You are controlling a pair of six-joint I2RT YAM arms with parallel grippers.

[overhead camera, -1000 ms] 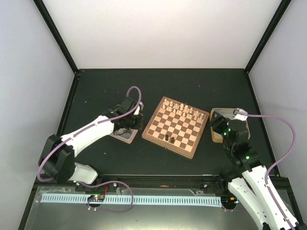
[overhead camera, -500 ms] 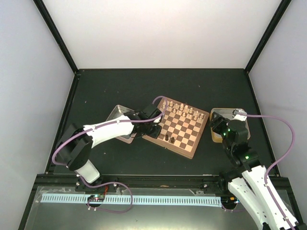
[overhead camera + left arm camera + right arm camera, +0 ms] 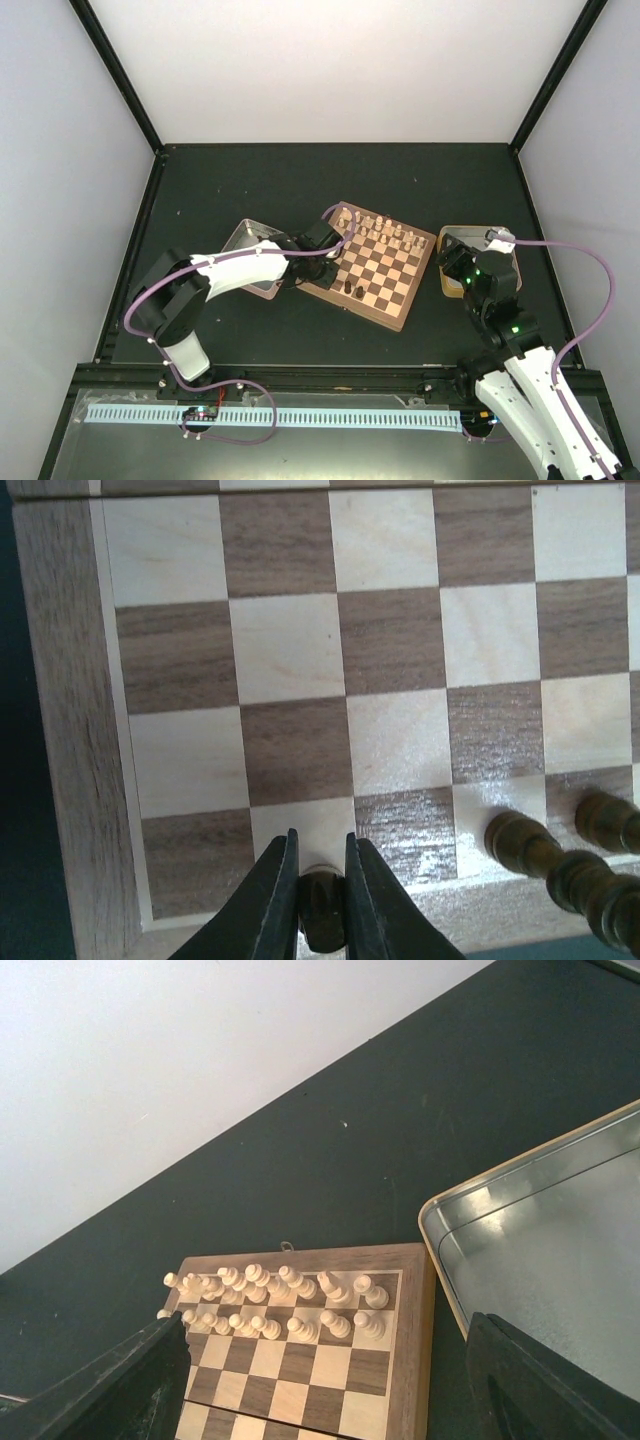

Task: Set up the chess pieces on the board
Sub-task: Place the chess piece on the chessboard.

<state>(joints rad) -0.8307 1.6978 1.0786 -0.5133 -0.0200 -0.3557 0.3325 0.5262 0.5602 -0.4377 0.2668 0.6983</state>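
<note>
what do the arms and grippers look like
Both arms, left arm and right arm, have white links and black joints, each trailing a lilac cable. Green lights dot the right one. The left gripper and right gripper have black fingers.

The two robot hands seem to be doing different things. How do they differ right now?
The left gripper is shut on a dark chess piece; the right gripper is wide open and holds nothing. The left gripper sits low over a corner of the board; the right gripper hangs off the board, by a metal tray. Both have two dark fingers.
</note>
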